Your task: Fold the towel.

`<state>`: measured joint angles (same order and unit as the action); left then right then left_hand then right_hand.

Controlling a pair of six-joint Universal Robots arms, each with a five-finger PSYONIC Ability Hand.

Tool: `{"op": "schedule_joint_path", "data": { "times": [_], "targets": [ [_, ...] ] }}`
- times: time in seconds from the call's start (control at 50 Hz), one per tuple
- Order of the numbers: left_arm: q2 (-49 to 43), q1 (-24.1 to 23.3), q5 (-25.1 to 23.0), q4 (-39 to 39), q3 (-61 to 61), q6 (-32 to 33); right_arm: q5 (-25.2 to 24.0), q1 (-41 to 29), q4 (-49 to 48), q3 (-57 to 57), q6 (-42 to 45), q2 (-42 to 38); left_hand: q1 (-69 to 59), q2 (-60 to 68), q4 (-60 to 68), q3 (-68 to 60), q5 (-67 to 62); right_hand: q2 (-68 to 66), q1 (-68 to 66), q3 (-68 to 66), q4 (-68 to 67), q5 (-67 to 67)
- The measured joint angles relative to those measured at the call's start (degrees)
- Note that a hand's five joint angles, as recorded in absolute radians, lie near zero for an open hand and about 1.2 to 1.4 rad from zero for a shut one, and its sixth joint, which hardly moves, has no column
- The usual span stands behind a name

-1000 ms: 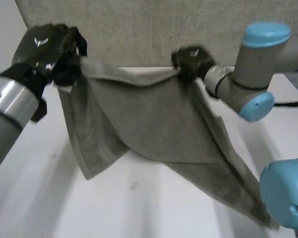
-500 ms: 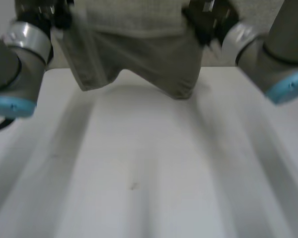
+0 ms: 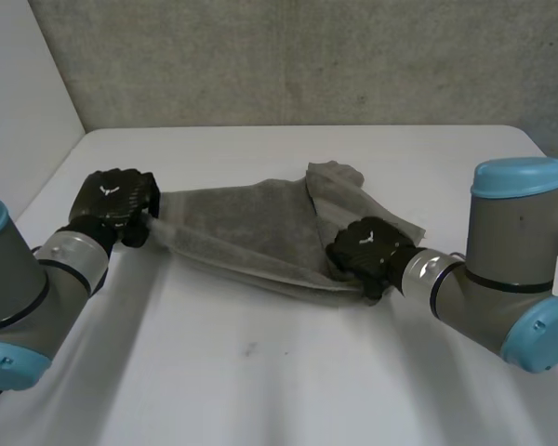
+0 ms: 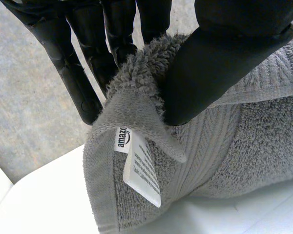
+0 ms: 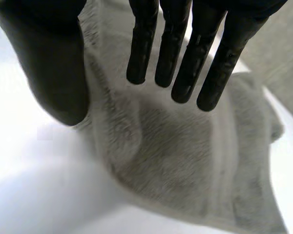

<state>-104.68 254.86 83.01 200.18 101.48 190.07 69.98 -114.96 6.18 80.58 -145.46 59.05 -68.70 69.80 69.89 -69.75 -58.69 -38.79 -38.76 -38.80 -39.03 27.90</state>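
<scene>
Towel (image 3: 246, 228) lies bunched, loosely doubled on the surface (image 3: 260, 372), fold not yet squared; my left hand (image 3: 113, 200) pinches its labelled corner, my right hand (image 3: 367, 249) hovers straight-fingered over its opposite end.

I see the white counter (image 3: 260, 400) carrying one grey towel (image 3: 242, 228), which lies rumpled and partly doubled over across its middle, stretched from side to side. On the bare surface in front of the towel sits a small dark speck (image 3: 249, 349).
</scene>
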Motion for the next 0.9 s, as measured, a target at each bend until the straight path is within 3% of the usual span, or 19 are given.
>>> {"op": "schedule_joint_path", "data": {
  "times": [0.3, 0.42, 0.64, 0.9],
  "targets": [
    [10.01, 0.95, -0.24, -0.78, 3.76, -2.6, 4.57, 1.55, -8.21, 6.09, -7.59, 5.57, 0.0, 0.0, 0.0, 0.0, 0.0, 9.81, 10.72, 10.36, 10.65, -11.49],
    [14.52, 0.53, -0.29, -1.47, 3.5, -6.09, 5.81, 5.09, -7.52, 6.95, -12.97, 5.22, 0.0, 0.0, 0.0, 0.0, -0.01, 22.09, 21.73, 22.92, 22.89, -23.61],
    [16.02, -1.07, -0.16, -6.5, -2.63, -7.99, 2.96, 8.03, -6.09, 11.65, -19.31, 4.86, 0.0, 0.0, 0.0, 0.0, -0.02, 24.4, 25.39, 24.98, 24.34, -24.27],
    [16.7, -2.5, -0.02, -10.36, -7.9, -11.8, 0.98, 6.16, -12.3, 14.0, -24.16, 1.88, 0.0, 0.0, 0.0, 0.0, -0.25, 24.34, 24.99, 24.83, 24.34, -24.12]
  ]
}}
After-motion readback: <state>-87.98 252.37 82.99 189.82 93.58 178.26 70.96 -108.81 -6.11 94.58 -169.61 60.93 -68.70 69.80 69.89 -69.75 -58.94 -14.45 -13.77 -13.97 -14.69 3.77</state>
